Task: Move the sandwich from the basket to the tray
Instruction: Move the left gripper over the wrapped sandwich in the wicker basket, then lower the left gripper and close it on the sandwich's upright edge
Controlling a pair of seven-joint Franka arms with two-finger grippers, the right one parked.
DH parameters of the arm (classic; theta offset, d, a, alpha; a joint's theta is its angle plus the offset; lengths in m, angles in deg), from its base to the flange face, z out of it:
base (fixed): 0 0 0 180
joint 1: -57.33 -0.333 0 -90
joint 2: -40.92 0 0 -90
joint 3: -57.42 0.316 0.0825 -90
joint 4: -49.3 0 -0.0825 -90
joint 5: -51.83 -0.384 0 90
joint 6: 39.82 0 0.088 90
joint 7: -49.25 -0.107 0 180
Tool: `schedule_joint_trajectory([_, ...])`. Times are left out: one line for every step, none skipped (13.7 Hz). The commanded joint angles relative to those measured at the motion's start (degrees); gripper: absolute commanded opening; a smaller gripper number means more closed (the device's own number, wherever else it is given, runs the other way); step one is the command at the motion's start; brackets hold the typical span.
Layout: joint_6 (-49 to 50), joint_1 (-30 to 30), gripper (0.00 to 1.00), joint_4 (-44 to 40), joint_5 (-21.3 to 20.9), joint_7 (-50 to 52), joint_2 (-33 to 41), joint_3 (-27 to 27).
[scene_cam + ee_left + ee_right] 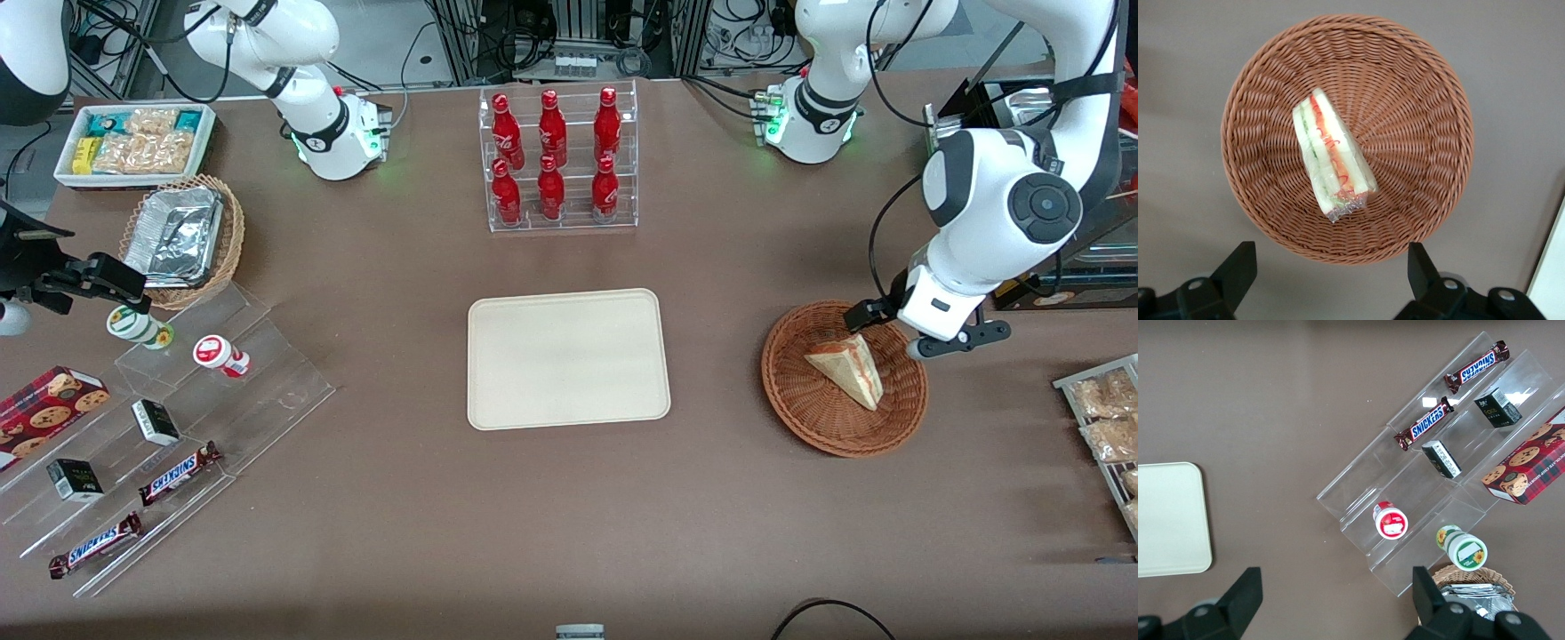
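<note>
1. Sandwich [846,366]: a small triangular wedge of pale bread in clear wrap, lying in the basket [800,400] at the right of the front view, a little below mid-height. In the left wrist view the sandwich [1331,159] shows its cut edge, with red-orange and green filling, and sits near the basket's [1418,133] middle.
2. The basket is round, shallow, reddish-brown wicker, and stands on the brown bench [400,516].
3. The tray [567,358] is a flat cream rectangle with rounded corners in the centre of the front view, well apart from the basket, about midway between the two arms.
4. The left arm's gripper [925,333] hangs above the basket's rim, on the edge farther from the front camera, close to the sandwich's upper corner. It appears to hover clear of the sandwich, though the front view alone leaves the height uncertain.
5. In the left wrist view the gripper [1331,273] has its two dark fingers [1238,267] spread wide apart, holding nothing; the basket's rim lies between them.
6. At the upper centre of the front view a clear rack [560,160] holds six red bottles.
7. At the left of the front view stand a lighter wicker basket with foil trays [182,236], a white bin of snack packets [133,142] above it, and clear stepped shelves [178,444] with chocolate bars, small boxes and two small pots.
</note>
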Motion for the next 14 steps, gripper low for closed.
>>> schedule_joint_trajectory([-4.5,-0.1,1.0,2.1,0.5,8.0,0.5,-0.2])
schedule_joint_trajectory([-6.4,0.0,1.0,2.7,0.5,11.4,0.5,-0.2])
schedule_joint_trajectory([-8.1,0.1,1.0,3.1,0.5,14.1,-0.2,-0.2])
schedule_joint_trajectory([-9.0,0.1,1.0,3.6,0.4,16.2,-0.6,-0.2])
schedule_joint_trajectory([-9.7,0.1,1.0,3.8,0.3,17.1,-0.8,-0.2])
schedule_joint_trajectory([-10.5,0.1,1.0,4.3,0.4,18.0,-0.9,-0.1])
schedule_joint_trajectory([-11.1,0.1,1.0,4.4,0.3,20.6,-1.1,-0.1])
schedule_joint_trajectory([-12.1,0.1,1.0,4.5,0.2,22.8,-1.7,-0.1])
schedule_joint_trajectory([-12.4,0.1,1.0,4.5,0.1,24.3,-2.3,-0.1])
schedule_joint_trajectory([-12.5,0.1,1.0,4.5,0.1,26.1,-3.3,-0.1])
schedule_joint_trajectory([-13.1,0.1,1.0,4.5,0.0,27.4,-4.3,-0.1])
schedule_joint_trajectory([-13.1,0.1,1.0,4.5,-0.1,27.7,-4.8,-0.1])
schedule_joint_trajectory([-13.1,0.1,1.0,4.5,-0.5,27.7,-5.4,-0.1])
schedule_joint_trajectory([-13.1,0.1,1.0,4.5,-0.6,27.6,-5.8,-0.1])
